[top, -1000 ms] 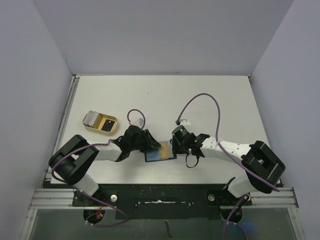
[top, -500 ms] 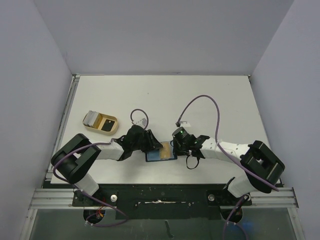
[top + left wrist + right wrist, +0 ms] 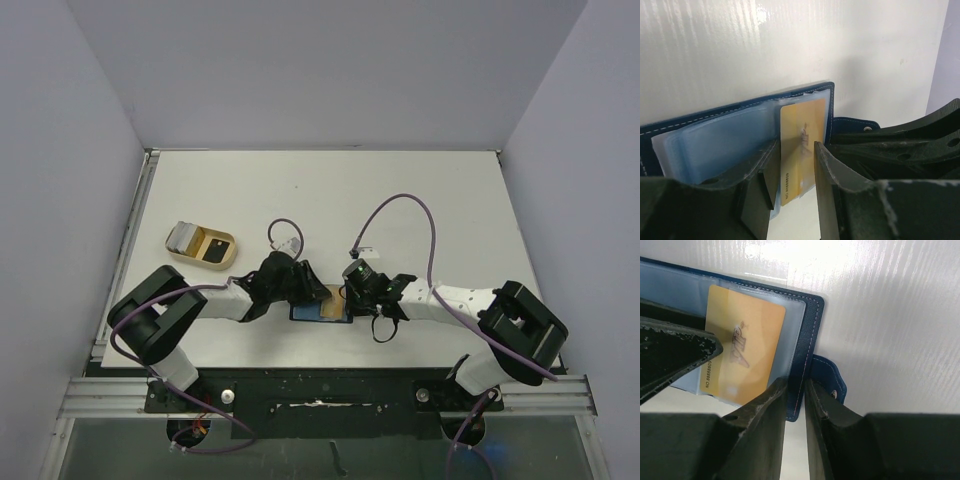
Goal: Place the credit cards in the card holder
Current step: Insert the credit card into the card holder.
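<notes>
The card holder [image 3: 312,312] lies open near the table's front edge, navy outside with a light blue slotted inside [image 3: 720,142]. The gold credit card [image 3: 802,145] sits partly inside a clear slot on its right half and also shows in the right wrist view [image 3: 742,357]. My left gripper [image 3: 795,165] is low over the card with its jaws a little apart on either side of it. My right gripper [image 3: 796,390] is slightly open around the holder's navy right edge [image 3: 805,357], beside the snap tab [image 3: 832,380]. The black credit card [image 3: 213,247] lies in the beige tray.
The beige tray [image 3: 186,254] stands at the left of the table, with a grey object [image 3: 182,237] at its left end. Both arms meet over the holder, close together. Purple cables loop above each wrist.
My left gripper has moved right, further over the holder. My right gripper has closed a little around the holder's edge. The gold card shows about as much as before and sits deeper in the slot.
</notes>
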`<state>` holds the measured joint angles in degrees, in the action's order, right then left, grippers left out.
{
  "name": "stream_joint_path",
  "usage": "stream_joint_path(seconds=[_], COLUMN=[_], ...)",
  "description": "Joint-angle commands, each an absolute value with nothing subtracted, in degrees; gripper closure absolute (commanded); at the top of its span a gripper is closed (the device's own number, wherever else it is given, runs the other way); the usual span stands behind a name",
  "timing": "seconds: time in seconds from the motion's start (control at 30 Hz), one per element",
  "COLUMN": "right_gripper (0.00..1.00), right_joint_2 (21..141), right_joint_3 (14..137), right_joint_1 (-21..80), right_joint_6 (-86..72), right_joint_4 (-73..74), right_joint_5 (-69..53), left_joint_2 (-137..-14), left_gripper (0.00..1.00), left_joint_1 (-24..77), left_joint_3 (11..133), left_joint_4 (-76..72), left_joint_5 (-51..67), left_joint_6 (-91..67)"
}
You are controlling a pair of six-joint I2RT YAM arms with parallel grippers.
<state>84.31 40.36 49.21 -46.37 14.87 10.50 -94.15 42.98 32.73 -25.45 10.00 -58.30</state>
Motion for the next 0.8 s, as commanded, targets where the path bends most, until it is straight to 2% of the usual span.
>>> stream_joint_path(seconds=[0.0,0.37,0.77], right_gripper=[0.78,0.78,0.78], right_joint_2=[84.3,84.2,80.1], right_joint_3=[40.2,41.4,42.4], right_joint_1=[49.7,49.8,49.4], right_joint_6=[-47.5,-46.8,-46.3], right_joint_4=[11.5,11.7,14.9], right_joint_5=[11.7,12.6,14.3], left_joint_2=[-94.7,-95.2,-90.7], left_gripper=[0.68,0.68,0.68], left_joint_1=[44.3,45.0,45.0], left_joint_3=[34.4,34.4,37.4], left_joint_4=[-27.3,-29.9,-15.2], left_joint_5=[10.3,10.6,2.7], left_joint_6=[-59.4,-61.1,-54.5])
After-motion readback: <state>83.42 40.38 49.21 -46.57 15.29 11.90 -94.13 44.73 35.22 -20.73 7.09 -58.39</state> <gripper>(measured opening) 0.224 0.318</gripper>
